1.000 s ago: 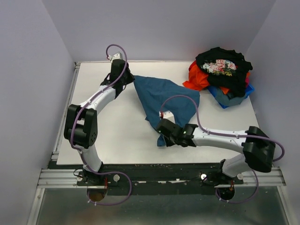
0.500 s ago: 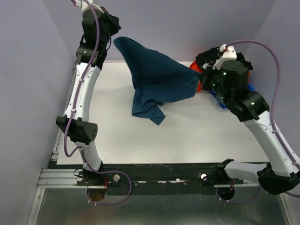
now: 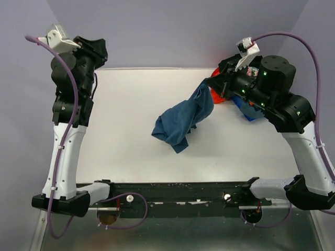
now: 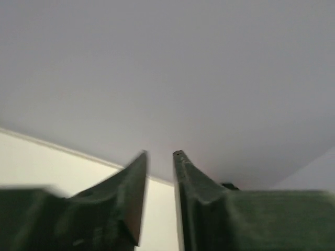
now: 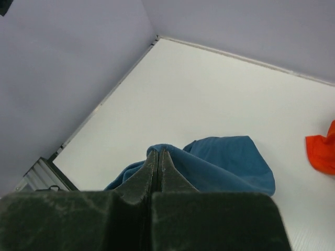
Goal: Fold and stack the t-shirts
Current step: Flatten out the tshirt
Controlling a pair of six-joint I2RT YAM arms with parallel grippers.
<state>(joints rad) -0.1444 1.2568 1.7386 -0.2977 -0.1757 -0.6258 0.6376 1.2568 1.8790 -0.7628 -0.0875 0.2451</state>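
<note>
Lavender walls box in the white bench [image 3: 120,136]. From above, the right hand [image 3: 209,86], raised over the bench's far right, pinches the teal-blue t-shirt [image 3: 180,120], whose lower end bunches on mid-bench. Left wrist view: the left hand [image 4: 159,154], high over the bench's far-left corner, is narrowly parted and empty. Right wrist view: fingers clamp teal cloth, and the orange-red t-shirt [image 5: 322,151] lies on the bench's right.

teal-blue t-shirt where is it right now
Top view: the teal-blue t-shirt hangs from the shut right pincer, right of the middle of the table, its bunched lower end toward centre. The orange-red shirt lies just to its right.
</note>
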